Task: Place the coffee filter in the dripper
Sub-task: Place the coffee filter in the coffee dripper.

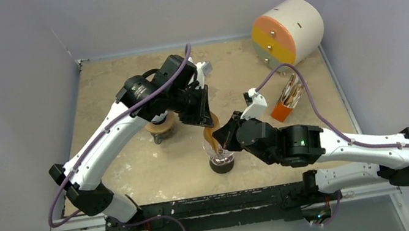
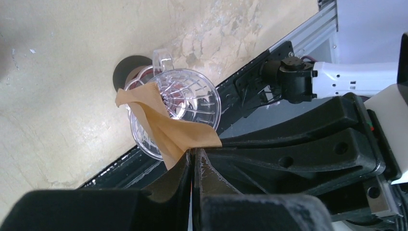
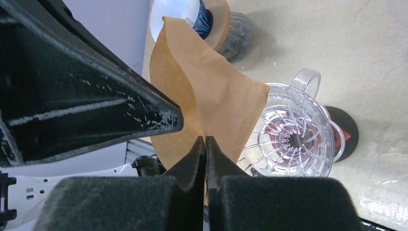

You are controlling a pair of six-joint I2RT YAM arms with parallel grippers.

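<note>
Filter clamped in left fingers and right fingers; right wrist and top external views show blue dripper.

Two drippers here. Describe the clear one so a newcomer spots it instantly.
On the table, look near the front edge, centre. The clear dripper stands there on a dark round base, with the brown coffee filter held just over it. Unlike the blue dripper with its tan wooden ring farther back left, it is see-through, with a loop handle.
</note>
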